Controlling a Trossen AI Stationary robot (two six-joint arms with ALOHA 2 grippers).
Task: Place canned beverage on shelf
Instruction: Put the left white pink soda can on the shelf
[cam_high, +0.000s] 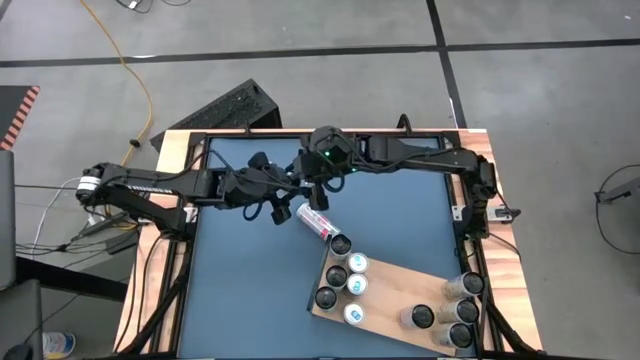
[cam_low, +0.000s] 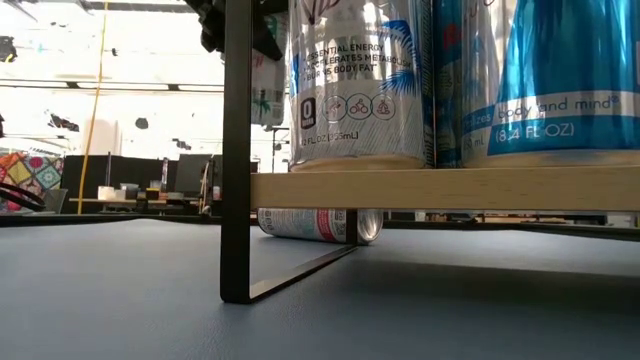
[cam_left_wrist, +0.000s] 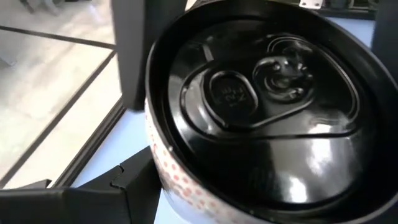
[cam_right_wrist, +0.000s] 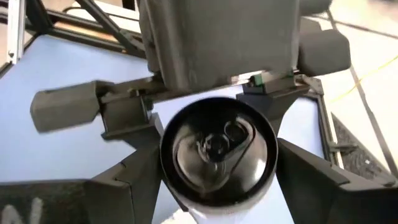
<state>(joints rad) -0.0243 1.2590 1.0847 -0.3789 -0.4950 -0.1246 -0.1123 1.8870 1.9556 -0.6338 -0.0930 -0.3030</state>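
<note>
Low view puts the shelf (cam_low: 450, 188) nearest: a light wooden board raised above the blue-grey table (cam_low: 120, 290) on a black metal support (cam_low: 236, 150). Standing cans (cam_low: 355, 80) are grouped at its two ends, with bare board between.

Under the board and farther back, 1 can (cam_low: 310, 224) lies on its side on the tabletop. It is not on the shelf. From above, this can (cam_high: 315, 222) lies slantwise just beyond the board's far left corner, with 1 end close to the nearest standing can.

Both arms meet over the far end of the lying can. The left gripper (cam_high: 285, 208) reaches in from the left and is high above the table, at another can held in the air; its wrist camera is filled by that can's dark top with the pull tab. Whether its jaws are open or closed on the can cannot be told. The right gripper (cam_high: 318, 195) reaches in from the right, with the same can top straight ahead of it. Its jaws are closing on the can.
</note>
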